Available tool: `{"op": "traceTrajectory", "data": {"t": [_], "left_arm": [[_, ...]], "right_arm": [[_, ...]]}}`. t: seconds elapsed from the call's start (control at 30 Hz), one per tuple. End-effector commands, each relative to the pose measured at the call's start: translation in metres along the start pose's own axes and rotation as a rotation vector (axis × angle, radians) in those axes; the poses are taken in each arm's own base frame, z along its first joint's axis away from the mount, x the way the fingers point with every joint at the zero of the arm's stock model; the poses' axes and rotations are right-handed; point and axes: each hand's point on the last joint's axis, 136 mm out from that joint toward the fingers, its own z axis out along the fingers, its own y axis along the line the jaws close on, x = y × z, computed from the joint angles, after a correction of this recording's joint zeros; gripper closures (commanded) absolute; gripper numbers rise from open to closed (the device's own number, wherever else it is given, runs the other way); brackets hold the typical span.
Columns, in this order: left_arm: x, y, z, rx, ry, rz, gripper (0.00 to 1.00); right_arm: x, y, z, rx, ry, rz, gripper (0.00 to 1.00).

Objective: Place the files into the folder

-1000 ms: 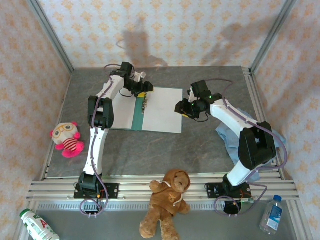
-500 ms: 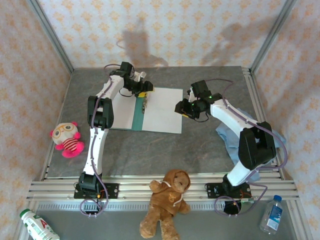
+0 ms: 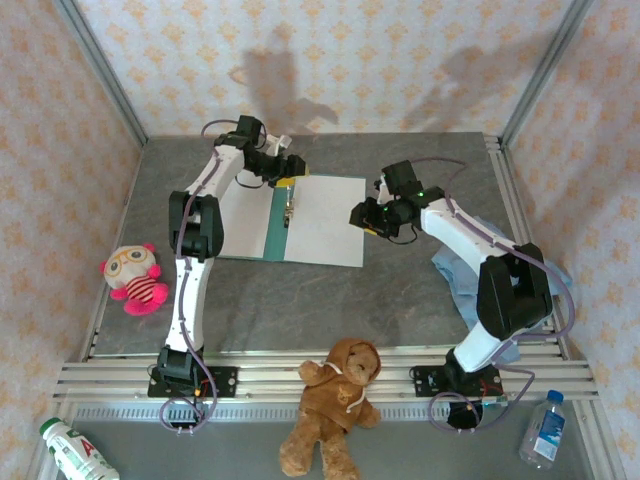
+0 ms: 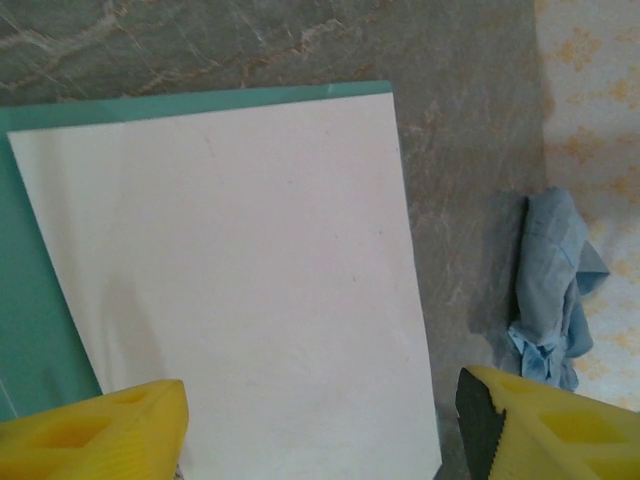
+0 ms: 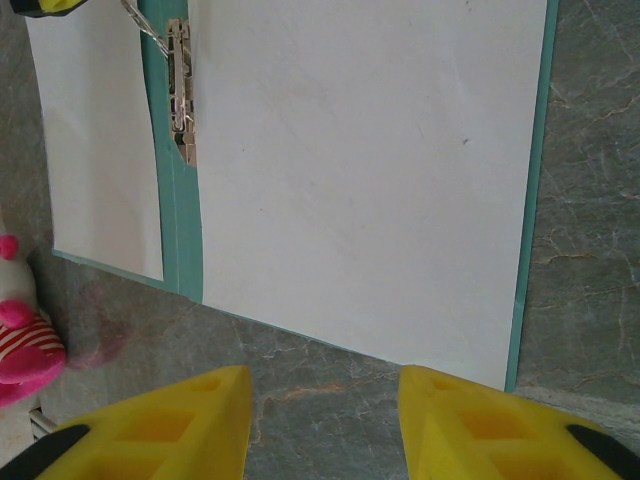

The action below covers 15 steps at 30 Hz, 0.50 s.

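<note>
The folder (image 5: 172, 215) is lying open on the table (image 3: 300, 290) with the files (image 5: 360, 170) sitting flat inside, one each side of its clip (image 5: 180, 90), so the left gripper (image 4: 322, 400) and right gripper (image 5: 325, 400) are both hovering at its edges, jaws apart and empty, likely readying to close it.

This is a robot lab test cell. A left arm (image 3: 190, 262) and a right arm (image 3: 470, 240) are bolted to aluminium rails (image 3: 260, 373) at the near edge of a grey stone-look table (image 3: 300, 300). Aluminium posts (image 3: 102, 70) frame wallpapered panels (image 3: 400, 60) on the left, far and right. Props lie near: bear (image 3: 335, 405), pink plush (image 3: 135, 278), white bottle (image 3: 75, 450), clear bottle (image 3: 545, 430).
</note>
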Motion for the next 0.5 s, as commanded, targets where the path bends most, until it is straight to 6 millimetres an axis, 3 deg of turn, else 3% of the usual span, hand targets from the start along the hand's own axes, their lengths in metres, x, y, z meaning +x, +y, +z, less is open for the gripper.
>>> {"op": "traceTrajectory", "data": {"t": [0.0,0.47], "left_arm": [[-0.003,-0.017,-0.017,0.031,-0.022,0.046,0.28],[0.009,-0.026,-0.027,0.032,-0.017,0.059,0.28]], "right_arm": [[0.003,-0.004,-0.001,0.006,0.003,0.014,0.57],[0.004,-0.005,-0.002,0.006,0.004,0.019,0.56]]}}
